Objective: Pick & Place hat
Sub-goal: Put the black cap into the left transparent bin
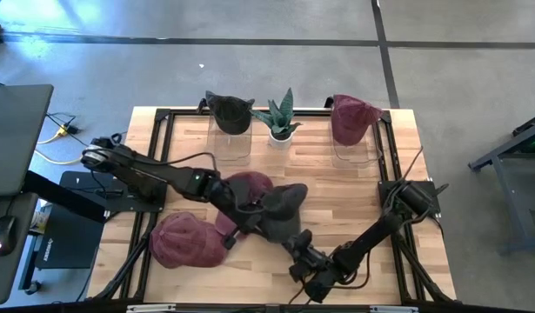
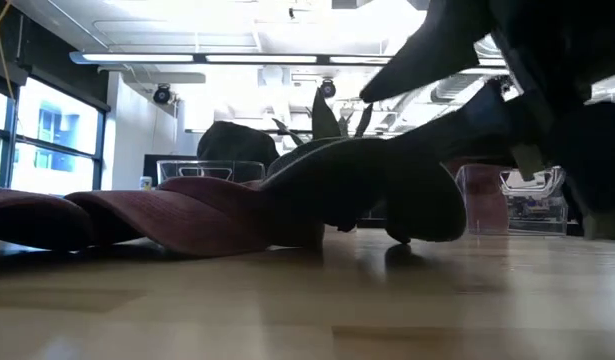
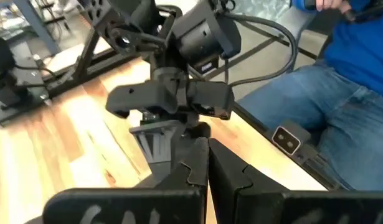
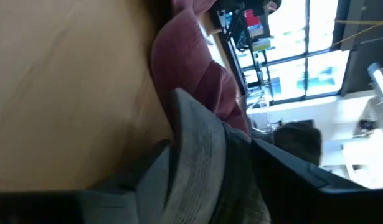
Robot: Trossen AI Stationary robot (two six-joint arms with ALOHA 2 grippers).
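Observation:
A dark grey hat [image 1: 280, 209] lies at the table's middle, its crown on the wood [image 2: 387, 195] and its left part over a maroon hat [image 1: 250, 185]. A second maroon hat [image 1: 189, 242] lies near left. My right gripper [image 1: 297, 252] comes from the near right and stands open, with the grey hat's brim [image 4: 197, 149] between its fingers. My left gripper [image 1: 235, 216] is shut; its closed fingers [image 3: 207, 165] point at the right gripper. My left gripper is shut, and I cannot tell whether it touches the grey hat's cloth. My right gripper has the brim between its open fingers, coming nearly level from the near right; whether a finger [image 4: 141, 174] touches the brim, I cannot tell.
At the far edge stand a black hat on a clear stand [image 1: 230, 113], a small potted plant [image 1: 280, 120] and a maroon hat on a second clear stand [image 1: 352, 120]. A person in jeans [image 3: 340, 93] sits beyond the table's near edge.

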